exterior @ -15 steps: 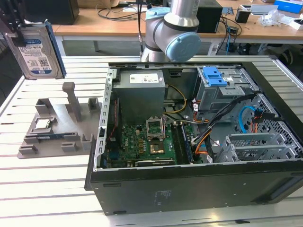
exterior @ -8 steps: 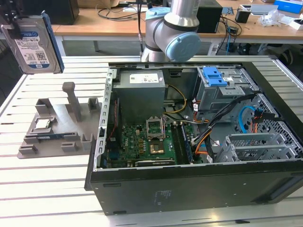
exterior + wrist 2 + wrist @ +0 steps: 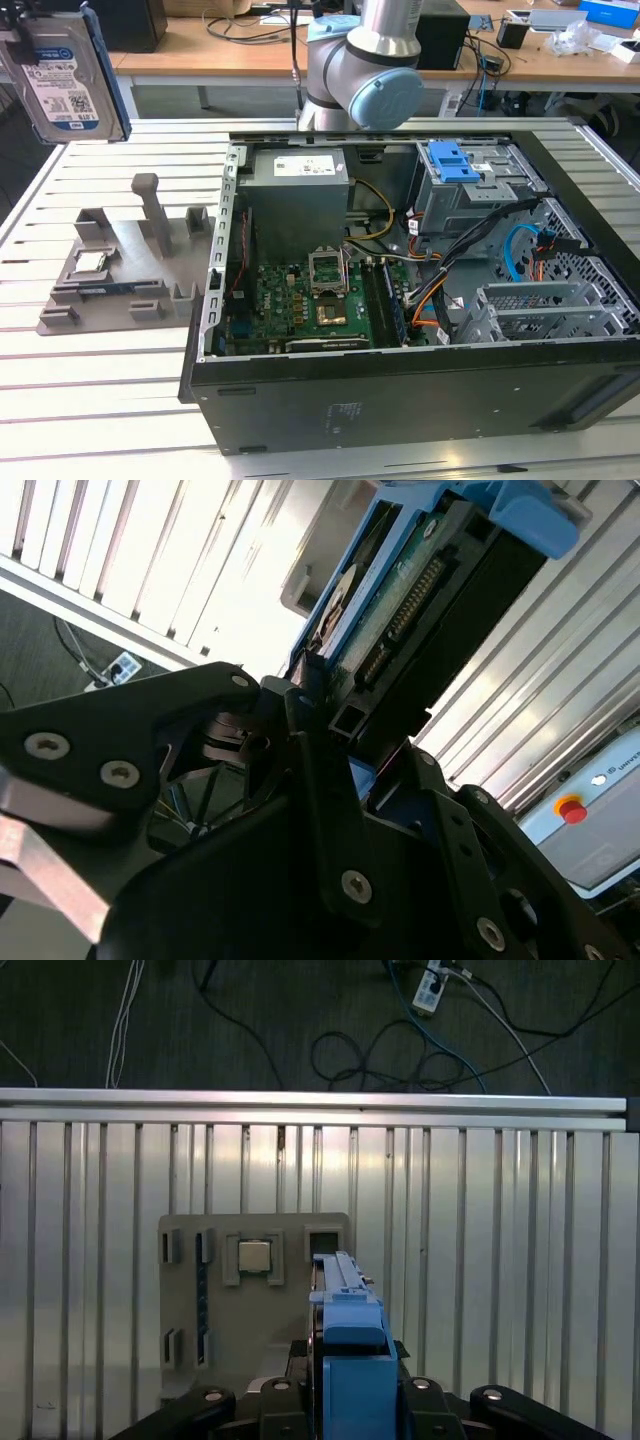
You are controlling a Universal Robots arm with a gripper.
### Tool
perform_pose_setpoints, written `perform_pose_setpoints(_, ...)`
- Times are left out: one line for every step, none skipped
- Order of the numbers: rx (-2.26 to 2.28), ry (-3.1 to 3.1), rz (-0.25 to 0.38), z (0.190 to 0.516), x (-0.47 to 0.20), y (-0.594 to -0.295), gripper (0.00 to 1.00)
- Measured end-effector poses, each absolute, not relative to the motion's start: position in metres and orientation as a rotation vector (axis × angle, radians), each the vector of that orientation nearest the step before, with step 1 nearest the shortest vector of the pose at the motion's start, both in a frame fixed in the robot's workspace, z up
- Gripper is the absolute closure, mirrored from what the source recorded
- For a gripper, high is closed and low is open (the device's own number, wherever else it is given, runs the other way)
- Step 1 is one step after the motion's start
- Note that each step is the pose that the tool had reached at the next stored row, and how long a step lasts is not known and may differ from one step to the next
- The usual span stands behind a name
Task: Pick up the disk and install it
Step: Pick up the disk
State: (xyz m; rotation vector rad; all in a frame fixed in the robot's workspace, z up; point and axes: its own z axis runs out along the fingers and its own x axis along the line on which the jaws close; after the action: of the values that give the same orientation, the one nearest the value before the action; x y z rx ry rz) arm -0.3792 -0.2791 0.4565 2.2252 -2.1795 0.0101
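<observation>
Exterior view: disk (image 3: pixel 65 75) hangs high at the exterior view's left, off the tabletop (image 3: pixel 100 400), label face toward the camera, tilted slightly, blue frame down its edge. It is well apart from the open computer case (image 3: pixel 400 390). Second wrist view: disk (image 3: pixel 420 580) seen from its connector end, circuit-board side and pin row exposed; hand (image 3: pixel 335 715) is clamped on the disk's near end, black fingers (image 3: pixel 300 695) pressed against the frame on either side. First wrist view: disk (image 3: pixel 350 1360) edge-on, blue frame uppermost, poised above the grey holder (image 3: pixel 260 1325), which lies flat on the slatted tabletop. A small square processor chip (image 3: pixel 254 1257) sits in a pocket of the holder, just beside the line of the disk. Exterior view again: grey holder (image 3: pixel 120 270) rests beside the case on the exterior view's left, chip (image 3: pixel 90 263) on it. Case lies on its side, lid off; motherboard (image 3: pixel 300 300) on its floor, blue bracket (image 3: pixel 455 160) on the drive cage at the far corner. Arm (image 3: pixel 365 60) stands behind the case. Beyond the tabletop edge in the first wrist view, cables (image 3: pixel 400 1050) lie looped on a dark floor.
</observation>
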Motion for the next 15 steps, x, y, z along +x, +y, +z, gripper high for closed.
perform_pose_setpoints(2.225, -2.18, 0.01, 0.46, -0.379, -0.279, 0.64)
perform_pose_setpoints(2.225, -2.179, 0.01, 0.464, -0.379, -0.279, 0.64)
perform_pose_setpoints(2.225, -2.179, 0.01, 0.466, -0.379, -0.279, 0.64)
perform_pose_setpoints(2.225, -2.18, 0.01, 0.468, -0.379, -0.279, 0.64)
perform_pose_setpoints(2.225, -2.18, 0.01, 0.471, -0.379, -0.279, 0.64)
perform_pose_setpoints(2.225, -2.179, 0.01, 0.473, -0.379, -0.279, 0.64)
perform_pose_setpoints(2.225, -2.18, 0.01, 0.475, -0.379, -0.279, 0.64)
perform_pose_setpoints(2.225, -2.18, 0.01, 0.478, -0.379, -0.279, 0.64)
perform_pose_setpoints(2.225, -2.18, 0.01, 0.482, -0.379, -0.279, 0.64)
perform_pose_setpoints(2.225, -2.179, 0.01, 0.485, -0.379, -0.279, 0.64)
perform_pose_setpoints(2.225, -2.18, 0.01, 0.49, -0.379, -0.279, 0.64)
perform_pose_setpoints(2.225, -2.18, 0.01, 0.495, -0.379, -0.279, 0.64)
perform_pose_setpoints(2.225, -2.179, 0.01, 0.5, -0.379, -0.279, 0.64)
perform_pose_setpoints(2.225, -2.18, 0.01, 0.5, -0.379, -0.279, 0.64)
perform_pose_setpoints(2.225, -2.18, 0.01, 0.5, -0.379, -0.279, 0.64)
